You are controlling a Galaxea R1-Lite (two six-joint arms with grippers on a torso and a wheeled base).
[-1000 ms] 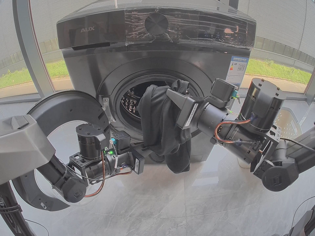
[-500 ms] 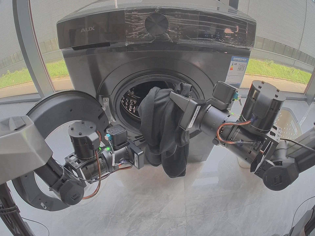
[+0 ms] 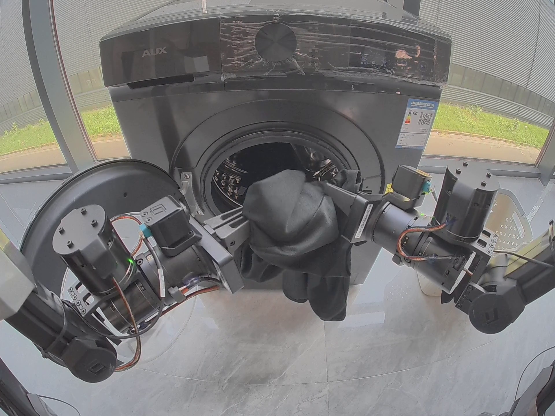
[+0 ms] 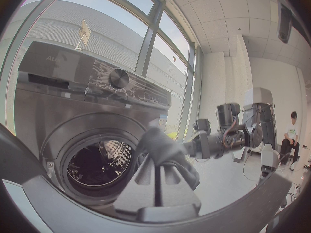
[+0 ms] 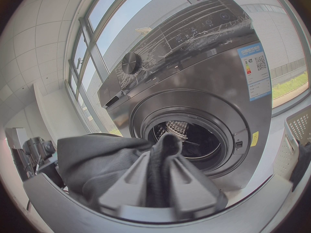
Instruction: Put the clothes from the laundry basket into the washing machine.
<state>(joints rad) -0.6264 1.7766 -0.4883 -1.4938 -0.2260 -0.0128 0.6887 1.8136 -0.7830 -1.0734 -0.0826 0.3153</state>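
Note:
A dark grey garment [image 3: 295, 226] hangs bunched in front of the washing machine's [image 3: 277, 105] open drum [image 3: 260, 163], its lower end dangling toward the floor. My left gripper [image 3: 241, 222] is shut on the garment's left side. My right gripper [image 3: 336, 195] is opening at its right side. In the left wrist view the left gripper [image 4: 156, 164] pinches the cloth [image 4: 162, 148] near the drum mouth [image 4: 97, 165]. Seen from the right wrist, a fold of the garment [image 5: 97, 159] lies between the right gripper's opening fingers, with the drum [image 5: 191, 143] behind it.
The round door [image 3: 110, 186] stands swung open at the left, close behind my left arm. A white laundry basket [image 3: 514, 215] sits on the floor at the right of the machine, with dark cloth [image 5: 303, 162] over its rim. Pale tiled floor lies in front.
My left arm rose from low beside the door up to the garment and shut on its left side. The right gripper moved down and right; the garment now sits bunched between both.

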